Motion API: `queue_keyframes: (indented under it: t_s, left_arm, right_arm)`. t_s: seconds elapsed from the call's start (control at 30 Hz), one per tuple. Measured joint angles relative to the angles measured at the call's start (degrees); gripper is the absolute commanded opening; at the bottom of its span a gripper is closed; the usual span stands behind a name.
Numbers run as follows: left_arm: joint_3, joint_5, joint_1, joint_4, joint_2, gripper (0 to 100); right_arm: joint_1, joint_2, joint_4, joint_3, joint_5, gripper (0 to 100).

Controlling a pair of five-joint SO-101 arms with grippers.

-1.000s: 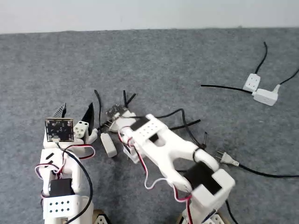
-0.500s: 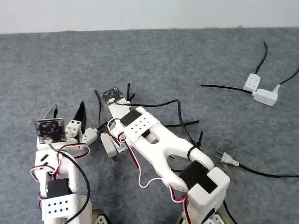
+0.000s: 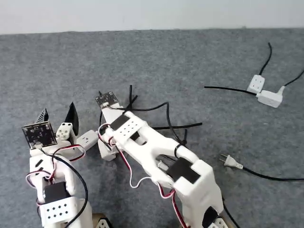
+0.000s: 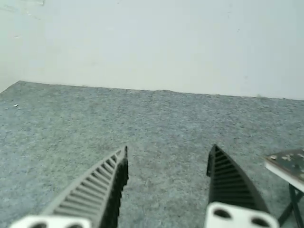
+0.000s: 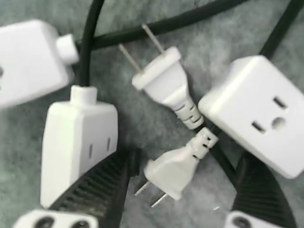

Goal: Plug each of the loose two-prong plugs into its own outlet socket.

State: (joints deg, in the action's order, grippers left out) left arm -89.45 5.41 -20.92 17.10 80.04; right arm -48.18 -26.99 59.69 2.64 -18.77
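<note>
In the right wrist view my right gripper (image 5: 189, 160) hangs open over a cluster of parts on the grey carpet. Between its fingers lie two white two-prong plugs: one (image 5: 164, 80) with its prongs pointing away, the other (image 5: 172, 171) closest to me. A two-slot outlet socket (image 5: 78, 147) lies beside one finger and a grounded socket (image 5: 259, 111) beside the other. In the high view, a third loose plug (image 3: 231, 163) lies at the right. My left gripper (image 4: 168, 152) is open over bare carpet, at the left (image 3: 58, 110) of the cluster.
Black cords (image 3: 161, 116) loop around the right arm (image 3: 142, 142). Two more white sockets (image 3: 256, 84) (image 3: 270, 99) with cords lie at the far right. Another white block (image 5: 28, 61) sits beside the cluster. A pale wall borders the carpet's far edge.
The right arm has swung left and stretched over the cluster of sockets and plugs. The left arm has drawn back to the left, fingers still open.
</note>
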Motion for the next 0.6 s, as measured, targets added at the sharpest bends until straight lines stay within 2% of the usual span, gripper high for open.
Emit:
queue_keyframes:
  t_s: [0.07, 0.13, 0.2, 0.4, 0.6]
  left_arm:
    - [0.00, 0.00, 0.00, 0.00, 0.00, 26]
    - [0.00, 0.00, 0.00, 0.00, 0.00, 26]
    - [0.00, 0.00, 0.00, 0.00, 0.00, 26]
    - [0.00, 0.00, 0.00, 0.00, 0.00, 26]
    - [0.00, 0.00, 0.44, 0.00, 0.00, 26]
  right_arm:
    - [0.18, -1.05, 2.46, -2.37, 0.00, 6.1]
    - [0.70, -1.67, 4.31, -3.96, 0.09, 0.4]
    - [0.88, -1.76, 5.36, -4.57, 1.41, 0.9]
    - [2.55, -3.08, 8.53, -6.33, 12.48, 0.9]
    - [2.90, -2.99, 13.80, -7.56, 14.95, 0.9]
